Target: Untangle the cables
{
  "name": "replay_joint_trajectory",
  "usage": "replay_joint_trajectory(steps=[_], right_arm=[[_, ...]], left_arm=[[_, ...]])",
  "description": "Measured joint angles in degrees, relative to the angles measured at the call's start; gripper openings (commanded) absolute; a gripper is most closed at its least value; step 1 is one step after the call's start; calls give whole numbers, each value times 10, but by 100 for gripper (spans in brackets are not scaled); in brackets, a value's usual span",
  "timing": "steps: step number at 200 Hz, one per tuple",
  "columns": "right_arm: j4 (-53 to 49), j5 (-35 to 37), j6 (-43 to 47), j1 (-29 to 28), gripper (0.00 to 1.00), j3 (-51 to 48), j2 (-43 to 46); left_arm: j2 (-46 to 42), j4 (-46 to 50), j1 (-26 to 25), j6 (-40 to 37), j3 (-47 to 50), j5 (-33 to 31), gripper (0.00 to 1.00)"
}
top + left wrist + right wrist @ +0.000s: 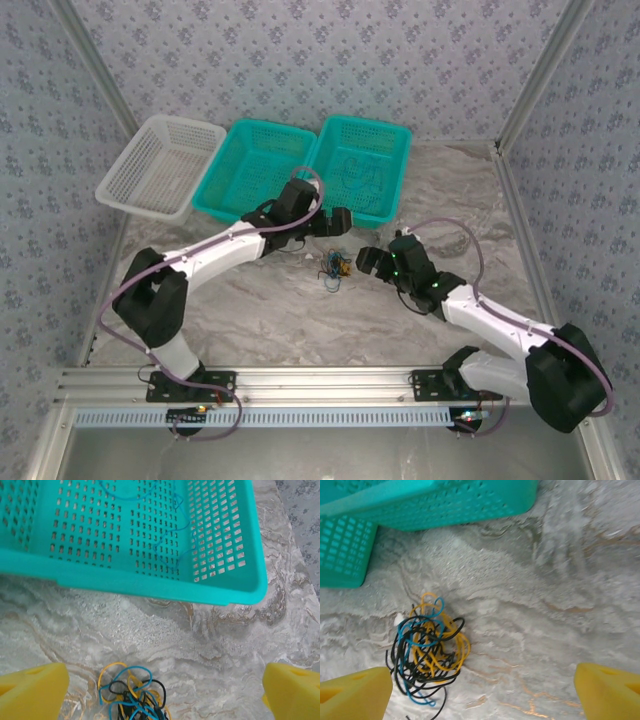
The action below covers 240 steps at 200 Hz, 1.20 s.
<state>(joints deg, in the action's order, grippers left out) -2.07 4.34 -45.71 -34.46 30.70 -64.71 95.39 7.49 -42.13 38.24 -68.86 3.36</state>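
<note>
Both arms are in over the cables (333, 268), which sit as one small knot on the table (250, 310), just in front of the right-hand teal basket (400, 170) and clear of its near wall.

Your left gripper (338, 222) hangs between that basket and the knot. From its wrist camera its yellow fingers (31, 690) are spread wide with nothing between them but bare marble and the top of the tangle (132, 695).

Your right gripper (368, 260) sits just to the right of the knot, a little farther from the basket. It is spread just as wide (480, 695) and also empty, with the tangle (427, 647) off toward its left finger.

That placement makes sense to me. With one gripper on each side of the knot, each can take a different loop and pull away from the other.

In the right wrist view, black strands wrap the outside, orange-yellow ones are bunched in the middle and blue ones thread through both. I can't tell which strand runs over which.

One blue strand (182, 525) already lies loose inside the basket (150, 587), so I'd guess that's where freed cables go.

Nothing is gripped, so the knot is yours to pick. I'd go for a black outer loop first.
</note>
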Motion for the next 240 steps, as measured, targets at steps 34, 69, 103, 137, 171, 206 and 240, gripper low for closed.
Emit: replay_joint_trajectory(steps=[34, 69, 103, 137, 171, 206, 240], right_arm=[[38, -55, -6, 0, 87, 6, -46], [56, -97, -1, -8, 82, 55, -125], [72, -99, -1, -36, 78, 98, -183], [70, -93, -2, -49, 76, 123, -231], [70, -76, -7, -55, 66, 139, -269], [68, -51, -20, -53, 54, 139, -290], [69, -40, -19, -45, 48, 136, -290]], left_arm=[[-30, 13, 0, 39, 37, -6, 99], [-42, 43, 0, 63, 59, -25, 99], [-42, 67, 0, 84, 61, -55, 99], [-42, 78, 0, 99, 61, -66, 99], [-42, 80, 0, 103, 62, -70, 99], [-42, 80, 0, 106, 65, -73, 98], [-42, 83, 0, 110, 72, -66, 95]])
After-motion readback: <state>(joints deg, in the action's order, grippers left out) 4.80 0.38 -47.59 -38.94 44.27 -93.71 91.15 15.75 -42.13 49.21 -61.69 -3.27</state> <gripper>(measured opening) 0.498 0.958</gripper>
